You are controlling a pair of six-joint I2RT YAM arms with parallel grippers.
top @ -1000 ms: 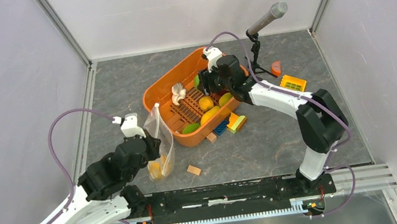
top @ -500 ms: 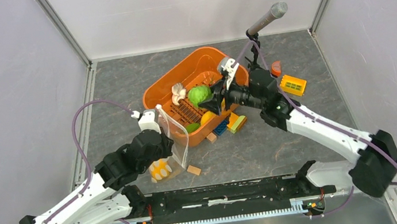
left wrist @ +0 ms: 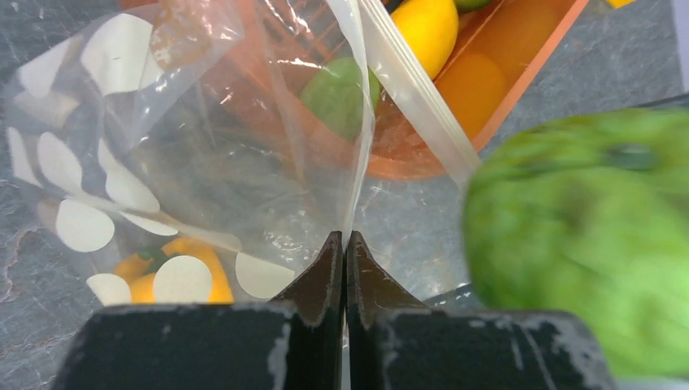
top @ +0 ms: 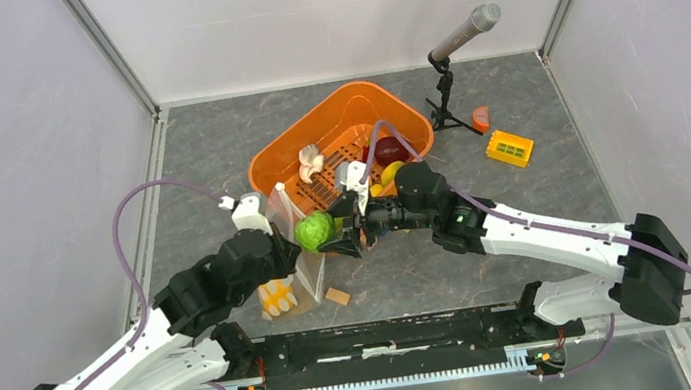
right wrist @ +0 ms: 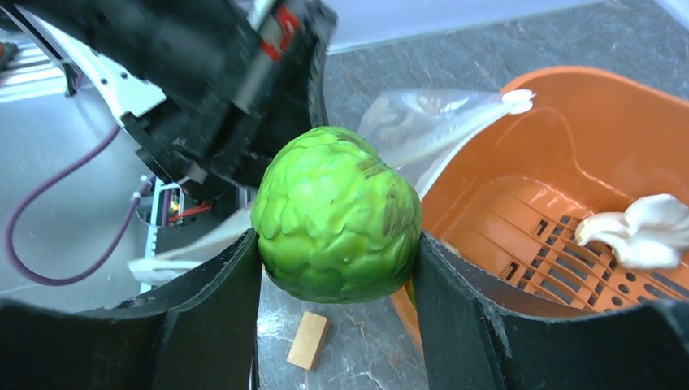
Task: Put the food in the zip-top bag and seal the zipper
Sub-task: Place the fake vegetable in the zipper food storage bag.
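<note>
The left gripper (left wrist: 342, 244) is pinched tight on one lip of the polka-dot zip-top bag (left wrist: 162, 146), holding its mouth up just beside the orange basket (right wrist: 585, 122); a yellow pepper (left wrist: 175, 272) lies in the bag's bottom; the right gripper (right wrist: 337, 244) clamps the green cabbage (right wrist: 336, 195) between both fingers, hovering at the bag's mouth, its white zipper (left wrist: 414, 89) unsealed; white garlic (right wrist: 638, 231) lies in the basket.

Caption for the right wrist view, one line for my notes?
Right end effector grips a green plastic toy cabbage beside the clear plastic zip-top bag, orange plastic basket at right.
</note>
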